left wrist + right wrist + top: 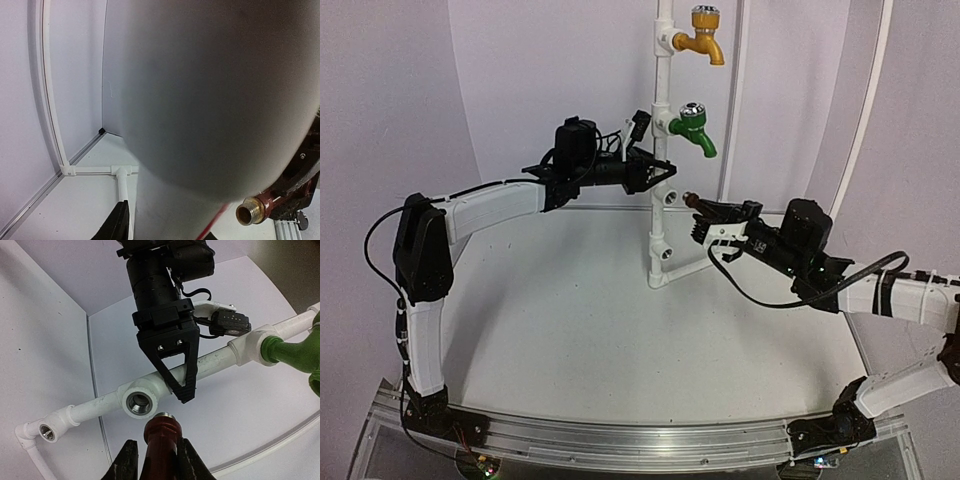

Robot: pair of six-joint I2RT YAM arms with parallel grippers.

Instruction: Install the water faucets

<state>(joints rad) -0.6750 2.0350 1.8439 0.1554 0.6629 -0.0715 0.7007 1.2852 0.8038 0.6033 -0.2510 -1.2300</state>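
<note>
Only from the top camera is the whole white pipe stand (657,235) seen, upright on the table (570,320). The yellow-orange faucet (704,38) is screwed in at its top and the green faucet (694,128) sits in the tee below.

The close detail is given by the right wrist view alone. There the dark brown faucet (162,437) is pinched between the fingers of the right gripper (157,445). Its threaded end is held just short of an open, metal-lined socket (137,404) — near, not touching. The left gripper (186,390) is closed around the smooth round pipe just beside that socket.

The left wrist view is mostly filled by the blurred pipe — the dark brown faucet's ribbed brass thread is made out, at lower right. That faucet's cap is hidden in every view.
</note>
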